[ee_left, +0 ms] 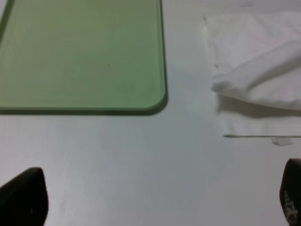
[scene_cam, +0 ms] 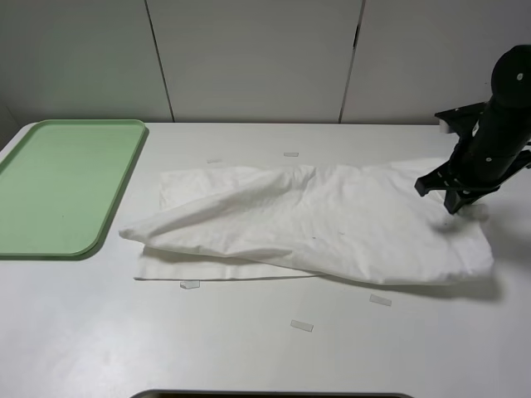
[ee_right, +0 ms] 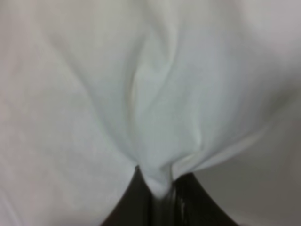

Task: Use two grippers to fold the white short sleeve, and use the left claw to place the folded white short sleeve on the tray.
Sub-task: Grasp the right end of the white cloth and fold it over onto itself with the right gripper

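Your tray [scene_cam: 66, 186] lies at the left of the table [scene_cam: 249, 356], its long side running away from you.

Your left claw [ee_left: 157, 200] shows only in its own wrist view. Its two fingers stand wide apart over bare table, off the tray's rounded near corner, touching nothing and holding nothing.

Right of the tray, close to it but not touching, lies the shirt [scene_cam: 332, 224]. Its long axis runs sideways, straight away from the tray's right edge. It is doubled over: a flat lower layer shows at the end nearest the tray, and a puffed, wrinkled upper layer slants over it. You cannot tell which end has the neckline.

A few tape strips [scene_cam: 301, 326] lie on the table around the shirt.

At the shirt's end farthest from the tray, about midway between its back and front edges, your right claw [scene_cam: 455, 199] points down into the cloth. Its wrist view shows the fingers closed narrowly on a pinched fold of shirt.
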